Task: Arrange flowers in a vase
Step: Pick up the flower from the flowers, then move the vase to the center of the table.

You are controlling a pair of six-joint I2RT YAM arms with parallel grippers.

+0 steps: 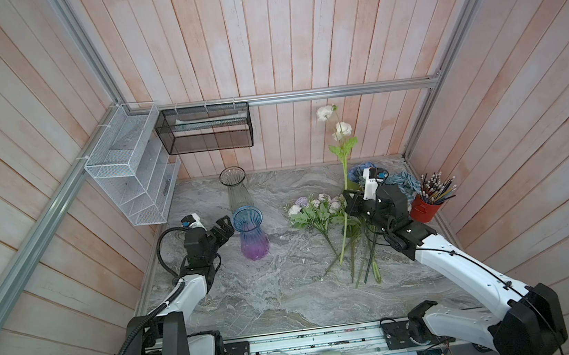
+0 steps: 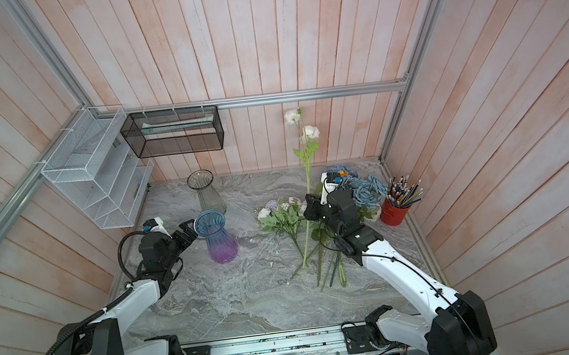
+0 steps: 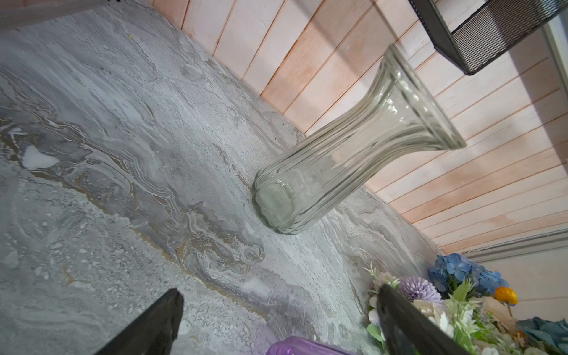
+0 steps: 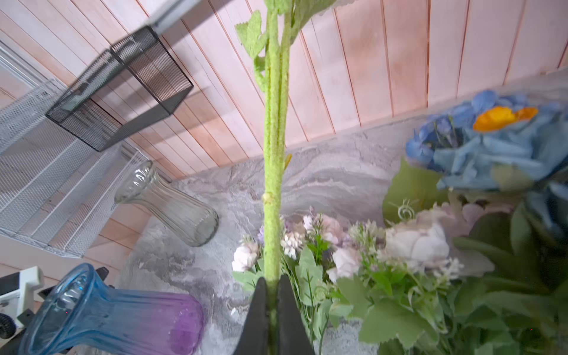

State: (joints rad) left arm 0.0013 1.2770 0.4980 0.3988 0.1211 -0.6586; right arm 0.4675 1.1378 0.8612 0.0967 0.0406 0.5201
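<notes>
Now right hand (image 4: 273, 287) clamped on white flower stem (image 4: 273, 153); left hand (image 3: 278, 292) spread wide, empty.

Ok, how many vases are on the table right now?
2. The clear glass vase stands near the back wall; the blue-and-purple vase stands just in front of it. None appears hidden.

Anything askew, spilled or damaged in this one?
Nothing stands out. The clear vase and the blue vase stand upright and empty, the other flowers lie heaped on the table, and the right claw is shut on the stem of the white flower.
</notes>
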